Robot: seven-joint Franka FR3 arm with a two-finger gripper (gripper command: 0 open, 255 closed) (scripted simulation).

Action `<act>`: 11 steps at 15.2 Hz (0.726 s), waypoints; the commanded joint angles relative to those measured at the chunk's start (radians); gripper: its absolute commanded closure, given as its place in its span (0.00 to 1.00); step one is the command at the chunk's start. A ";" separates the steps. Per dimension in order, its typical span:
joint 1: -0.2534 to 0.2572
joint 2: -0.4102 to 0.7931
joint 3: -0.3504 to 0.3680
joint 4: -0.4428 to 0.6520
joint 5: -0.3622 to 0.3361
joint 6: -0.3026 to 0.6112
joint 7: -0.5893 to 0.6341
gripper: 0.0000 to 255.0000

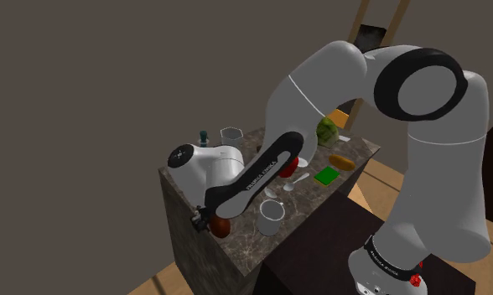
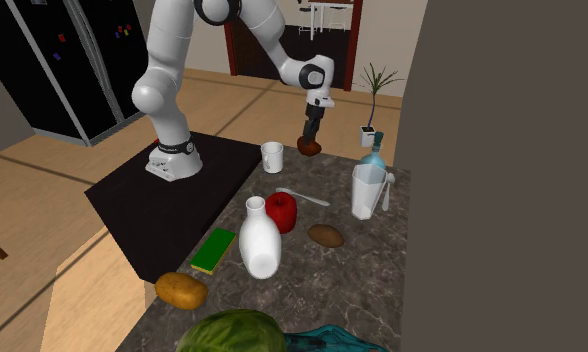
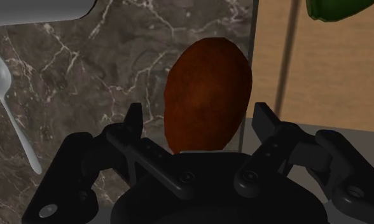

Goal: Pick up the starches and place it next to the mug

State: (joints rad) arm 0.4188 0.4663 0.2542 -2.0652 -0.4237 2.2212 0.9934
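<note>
A reddish-brown oval tuber [image 3: 208, 95] lies on the dark marble counter [image 3: 103, 76], close to the counter's edge. It also appears in the shoulder view [image 1: 220, 226] and in the second exterior view [image 2: 309, 146]. My black gripper [image 3: 201, 118] hangs directly over it, open. The fingers [image 3: 135, 124] stand apart on either side of the tuber without clasping it. The white mug [image 2: 272, 157] stands a short way off on the same end of the counter [image 1: 271, 216]. A corner of the mug [image 3: 39, 9] shows in the wrist view.
A white spoon [image 2: 304, 196], a red apple [image 2: 281, 211], a white jug [image 2: 259, 240], a second brown tuber [image 2: 326, 235], a green pad [image 2: 214, 250], a yellow potato [image 2: 181, 290] and a cabbage [image 2: 232, 332] crowd the counter. A clear cup [image 2: 367, 190] stands by the wall.
</note>
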 commanded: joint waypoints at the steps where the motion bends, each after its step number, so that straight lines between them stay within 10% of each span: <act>1: 0.002 -0.027 0.012 0.014 0.019 -0.041 -0.010 0.00; 11: 0.004 -0.056 0.025 0.038 0.041 -0.091 -0.024 0.00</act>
